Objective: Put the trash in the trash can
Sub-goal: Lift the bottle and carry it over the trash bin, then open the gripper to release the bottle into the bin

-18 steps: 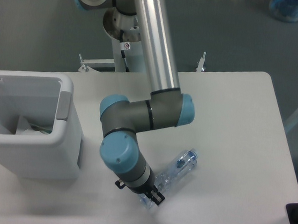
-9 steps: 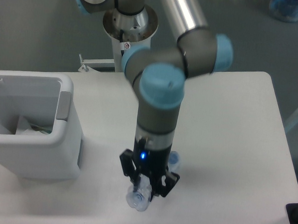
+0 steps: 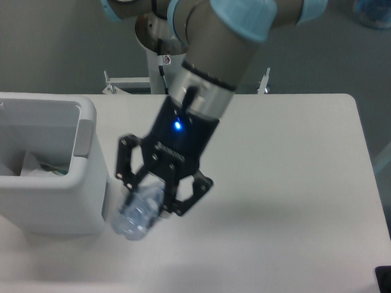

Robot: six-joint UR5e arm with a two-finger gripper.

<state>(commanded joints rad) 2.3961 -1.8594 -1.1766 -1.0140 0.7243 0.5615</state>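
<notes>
My gripper [image 3: 155,198] is shut on the clear plastic bottle [image 3: 138,212], which hangs well above the table with its base pointing toward the camera. It is just right of the trash can [image 3: 81,199], a boxy white bin with a grey tab [image 3: 84,137] on its right wall. Inside the bin a crinkly white packet [image 3: 37,166] lies low against the right side. The bottle's cap is hidden behind the fingers.
The white table [image 3: 291,191] stretches to the right of the arm. The arm's base post [image 3: 162,59] stands behind the table's far edge. A dark object [image 3: 388,281] pokes in at the lower right corner.
The gripper has lifted the bottle off the table and carried it up and to the left, close to the bin's right wall. The arm's wrist now looms larger in view.
</notes>
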